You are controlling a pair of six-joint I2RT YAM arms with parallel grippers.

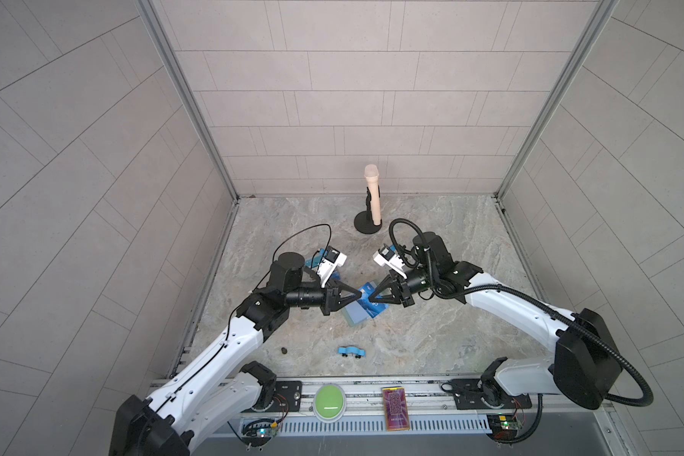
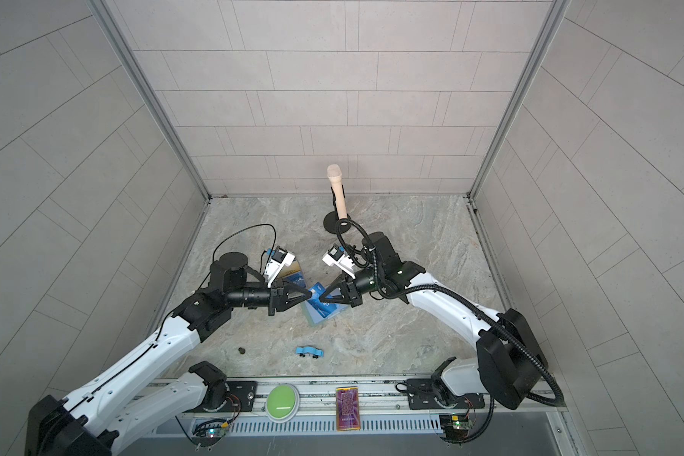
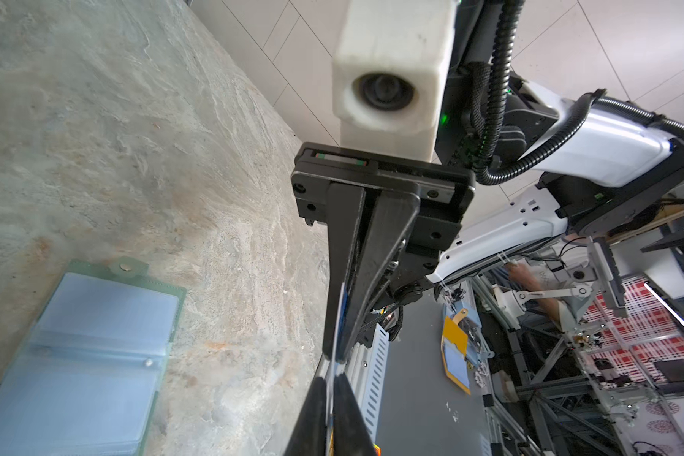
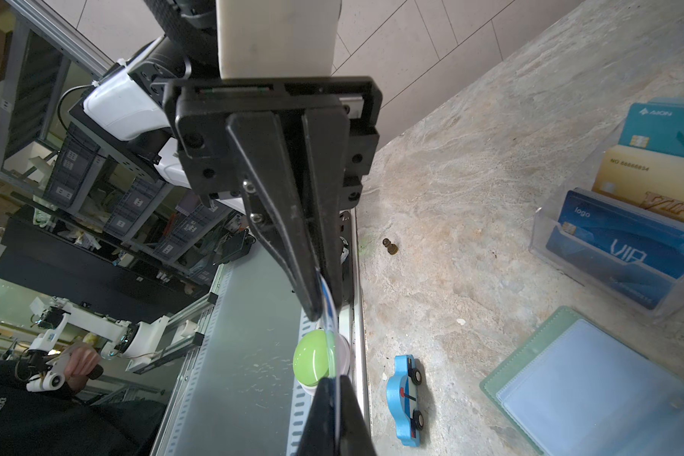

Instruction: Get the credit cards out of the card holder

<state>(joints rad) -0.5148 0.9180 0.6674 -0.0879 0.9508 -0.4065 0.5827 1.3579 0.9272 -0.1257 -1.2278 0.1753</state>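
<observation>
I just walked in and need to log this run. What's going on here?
The left gripper and the right gripper are both shut on one blue card, holding it in the air between them. Just beneath, the mint-green card holder lies open on the table, sleeve pages up. It looks like a handover from one arm to the other.

Top views: sitting high above the table's (image 1: 451, 244) 6 o'clock edge, looking steeply down toward 12 o'clock, far off, sharing nearly the whole scene.
Left wrist camera (image 1: 337, 260): riding close, facing 3 o'clock.
Right wrist camera (image 1: 386, 260): riding close, facing between 8 and 9 o'clock.
Wrist overlap: both catching the card holder (image 3: 76, 355).
</observation>
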